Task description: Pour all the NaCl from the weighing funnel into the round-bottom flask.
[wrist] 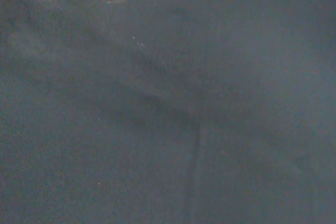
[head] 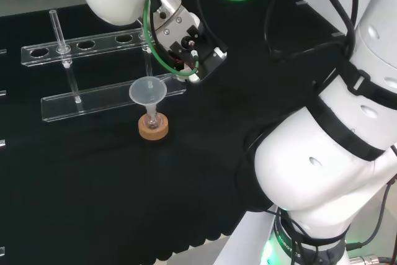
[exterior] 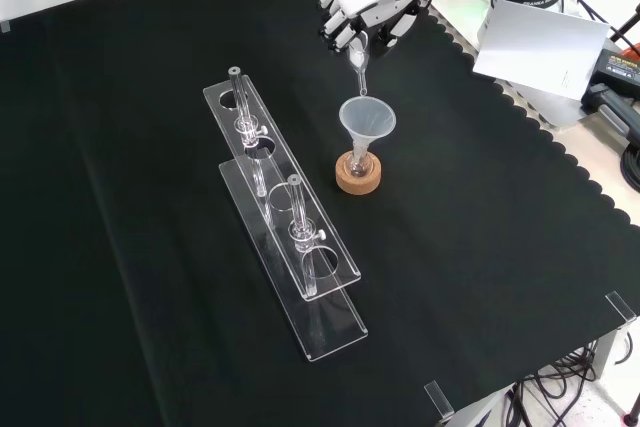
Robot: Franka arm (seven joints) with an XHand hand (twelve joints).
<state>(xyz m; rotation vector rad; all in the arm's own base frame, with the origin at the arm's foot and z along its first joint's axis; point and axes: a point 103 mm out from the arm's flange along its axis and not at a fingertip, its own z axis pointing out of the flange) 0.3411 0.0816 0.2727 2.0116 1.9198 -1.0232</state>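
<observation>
- Weighing funnel (exterior: 359,65) is held by the hand (exterior: 360,9), fingers curled round its upper end, spout tilted down just above the funnel (exterior: 367,119).
- Funnel sits in the neck of the round-bottom flask (exterior: 357,164), which rests on a cork ring (exterior: 357,179).
- Risk: spout appears near the rim's far edge in the front view; off-centre pouring could scatter salt on the black cloth (exterior: 480,247).
- Risk: a downward nudge could tip the funnel or unseat the flask.
- Risk: grains may cling inside; incomplete transfer is likely without steeper tilt.
- Clear rack (exterior: 285,237) stands well apart, no hazard.
</observation>
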